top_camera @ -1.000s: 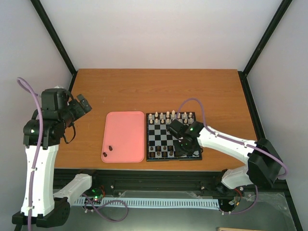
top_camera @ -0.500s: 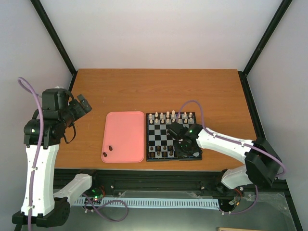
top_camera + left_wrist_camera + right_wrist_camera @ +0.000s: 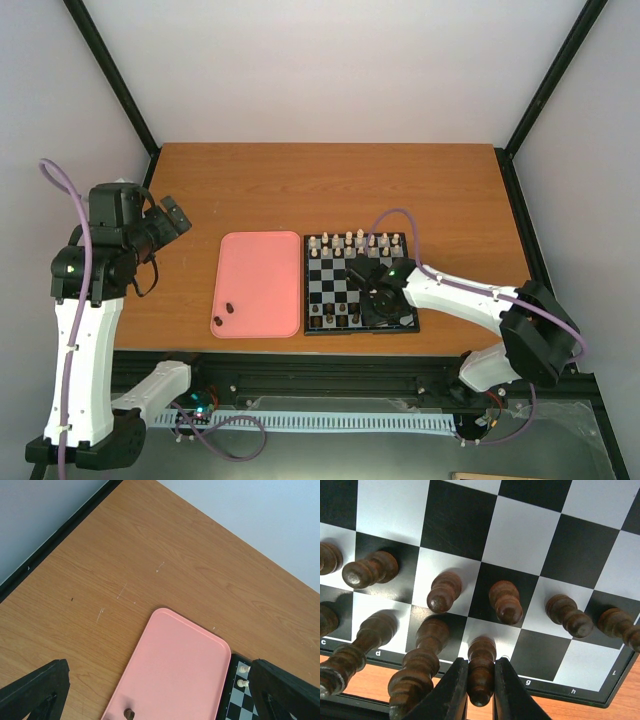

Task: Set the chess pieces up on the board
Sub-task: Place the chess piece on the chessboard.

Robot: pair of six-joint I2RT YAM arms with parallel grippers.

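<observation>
The dark brown chess piece [image 3: 481, 672], seemingly light, stiff and a little slippery, is at the board's [image 3: 600, 696] row nearest the near desk edge, pinched around its upper body by the almost closed right pincer [image 3: 480, 690].

You are looking at a wood-grain table [image 3: 330, 190] with a few faint scratches, boxed in by plain white walls [image 3: 330, 60]. Black frame posts [image 3: 110, 70] rise from its far corners. The light is soft and even. A pale cable chain [image 3: 350, 421] runs along your near edge.
</observation>
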